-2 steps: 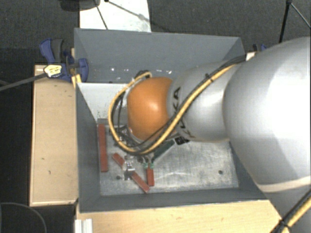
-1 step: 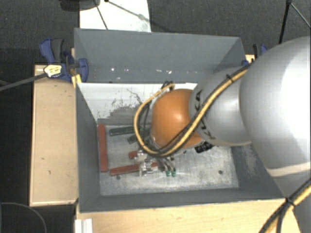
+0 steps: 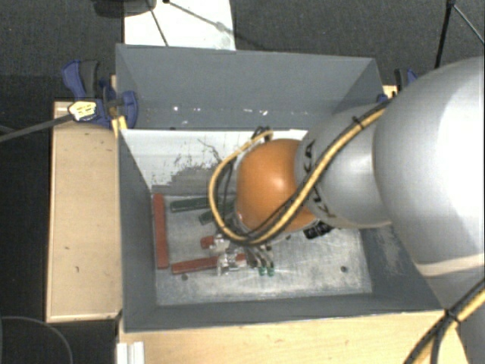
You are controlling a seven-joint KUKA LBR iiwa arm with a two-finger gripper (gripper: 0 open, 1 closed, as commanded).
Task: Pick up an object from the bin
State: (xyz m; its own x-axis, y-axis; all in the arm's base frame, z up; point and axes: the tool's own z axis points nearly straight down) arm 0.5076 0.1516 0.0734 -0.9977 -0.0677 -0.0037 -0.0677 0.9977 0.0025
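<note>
My gripper (image 3: 232,258) is low in the bin, just below the arm's orange cover, near the middle of the floor. It sits at the right end of a short red-brown bar (image 3: 192,265) that lies flat along the front of the bin. A small red piece (image 3: 208,243) lies just to the gripper's upper left. Small green bits (image 3: 265,271) show right under the gripper. The cover hides whatever is beneath it.
A long red-brown bar (image 3: 161,230) lies along the left wall. A dark green flat piece (image 3: 189,203) rests further back on the left. A small black thing (image 3: 318,231) peeks out at the cover's right. The arm fills the bin's right side.
</note>
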